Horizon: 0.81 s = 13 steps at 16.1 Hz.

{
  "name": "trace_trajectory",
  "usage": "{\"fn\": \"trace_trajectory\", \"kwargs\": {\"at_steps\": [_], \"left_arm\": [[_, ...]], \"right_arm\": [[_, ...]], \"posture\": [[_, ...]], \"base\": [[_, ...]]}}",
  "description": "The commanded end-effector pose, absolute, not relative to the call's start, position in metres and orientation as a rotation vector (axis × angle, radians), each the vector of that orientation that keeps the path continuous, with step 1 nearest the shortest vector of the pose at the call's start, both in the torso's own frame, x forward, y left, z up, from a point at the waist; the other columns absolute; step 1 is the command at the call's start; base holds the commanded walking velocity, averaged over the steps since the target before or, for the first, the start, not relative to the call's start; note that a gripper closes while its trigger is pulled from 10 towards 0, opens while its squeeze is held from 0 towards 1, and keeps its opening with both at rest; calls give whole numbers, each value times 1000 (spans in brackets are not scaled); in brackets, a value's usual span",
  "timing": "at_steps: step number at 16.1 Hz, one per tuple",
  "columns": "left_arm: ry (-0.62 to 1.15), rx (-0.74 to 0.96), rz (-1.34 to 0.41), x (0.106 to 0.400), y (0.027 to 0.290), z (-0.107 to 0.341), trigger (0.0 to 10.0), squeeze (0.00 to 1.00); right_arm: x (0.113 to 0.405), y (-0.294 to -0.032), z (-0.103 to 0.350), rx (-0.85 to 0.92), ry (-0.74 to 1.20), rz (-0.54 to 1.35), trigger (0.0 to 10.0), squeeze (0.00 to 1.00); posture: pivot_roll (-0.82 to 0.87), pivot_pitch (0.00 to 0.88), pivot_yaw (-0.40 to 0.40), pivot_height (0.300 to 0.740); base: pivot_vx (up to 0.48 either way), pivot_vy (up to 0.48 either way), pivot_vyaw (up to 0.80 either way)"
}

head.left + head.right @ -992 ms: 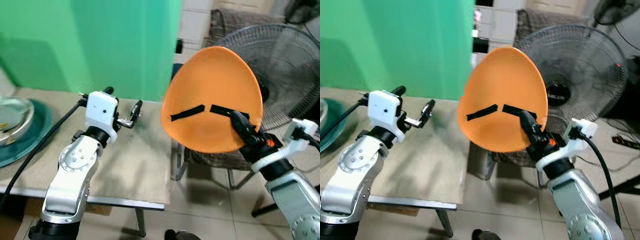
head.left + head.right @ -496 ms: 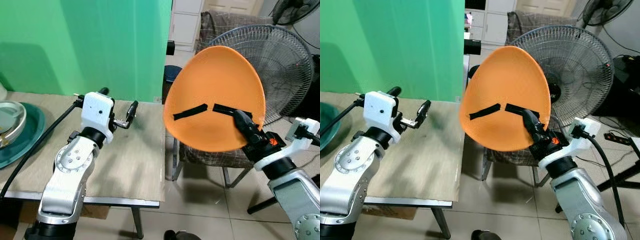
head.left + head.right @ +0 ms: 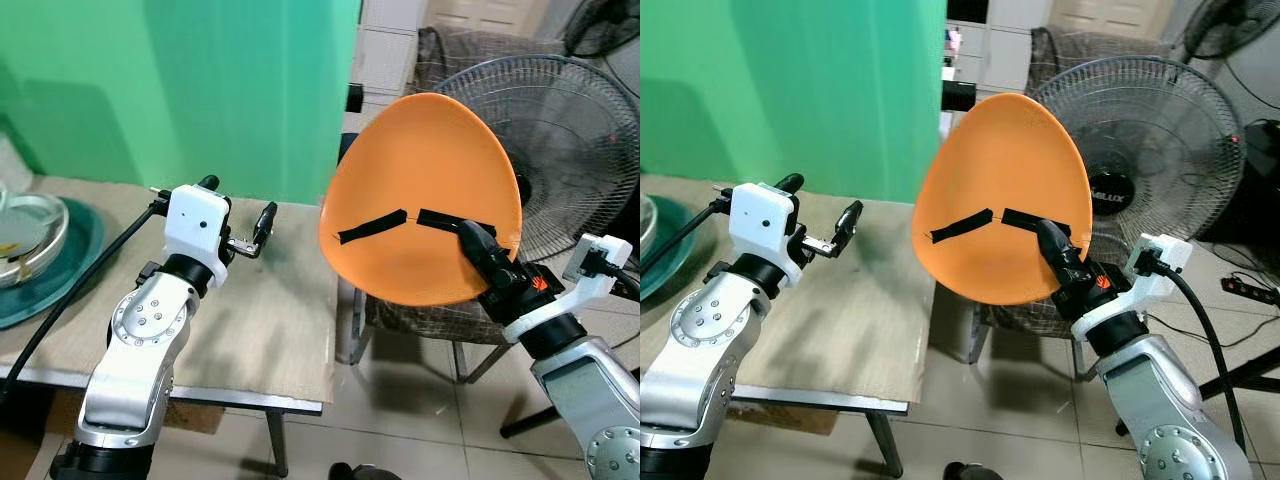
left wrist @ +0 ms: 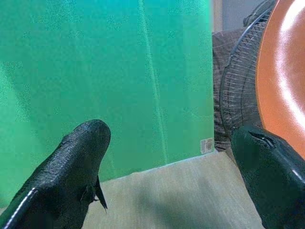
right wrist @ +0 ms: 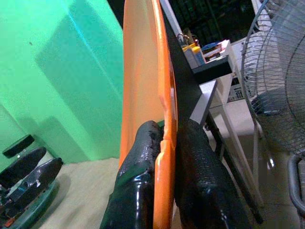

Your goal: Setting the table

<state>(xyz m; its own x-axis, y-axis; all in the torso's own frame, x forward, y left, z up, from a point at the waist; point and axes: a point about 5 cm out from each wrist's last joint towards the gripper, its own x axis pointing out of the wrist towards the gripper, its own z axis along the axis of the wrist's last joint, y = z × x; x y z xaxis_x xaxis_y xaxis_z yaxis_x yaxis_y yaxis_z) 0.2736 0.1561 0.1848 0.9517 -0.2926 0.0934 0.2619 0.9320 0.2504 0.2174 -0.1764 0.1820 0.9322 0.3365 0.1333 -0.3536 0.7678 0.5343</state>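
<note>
An orange plate (image 3: 425,190) stands almost on edge in the air, just past the right end of the table (image 3: 260,320). Two black tape strips cross its underside. My right gripper (image 3: 480,245) is shut on the plate's lower rim; in the right wrist view its fingers (image 5: 138,157) pinch the orange plate (image 5: 143,86) from both sides. My left gripper (image 3: 240,205) hovers over the tabletop near the far edge, open and holding nothing, with its fingers (image 4: 71,162) spread wide.
A teal tray (image 3: 70,270) carrying a steel dish (image 3: 25,230) sits at the table's left end. A green screen (image 3: 200,80) backs the table. To the right stand a large floor fan (image 3: 570,130) and a chair with checked cloth (image 3: 420,320).
The camera swayed, so the whole picture shifted a little. The right gripper keeps the orange plate raised in much the same pose. The left gripper stays open over the table.
</note>
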Motion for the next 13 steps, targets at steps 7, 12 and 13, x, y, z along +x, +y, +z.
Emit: {"fn": "trace_trajectory", "kwargs": {"at_steps": [7, 12, 13], "left_arm": [[-109, 249, -282, 277, 157, 183, 10000, 0], [-118, 255, -285, 278, 155, 183, 10000, 0], [-123, 250, -282, 278, 154, 184, 10000, 0]], "right_arm": [[217, -175, 187, 572, -64, 380, 10000, 0], [219, -171, 182, 538, -34, 384, 10000, 0], [220, -171, 182, 536, -36, 385, 10000, 0]], "posture": [[46, 0, -31, 740], [51, 0, -38, 740], [57, 0, -44, 740]], "base": [[0, 0, -686], [0, 0, -160], [0, 0, -800]]}}
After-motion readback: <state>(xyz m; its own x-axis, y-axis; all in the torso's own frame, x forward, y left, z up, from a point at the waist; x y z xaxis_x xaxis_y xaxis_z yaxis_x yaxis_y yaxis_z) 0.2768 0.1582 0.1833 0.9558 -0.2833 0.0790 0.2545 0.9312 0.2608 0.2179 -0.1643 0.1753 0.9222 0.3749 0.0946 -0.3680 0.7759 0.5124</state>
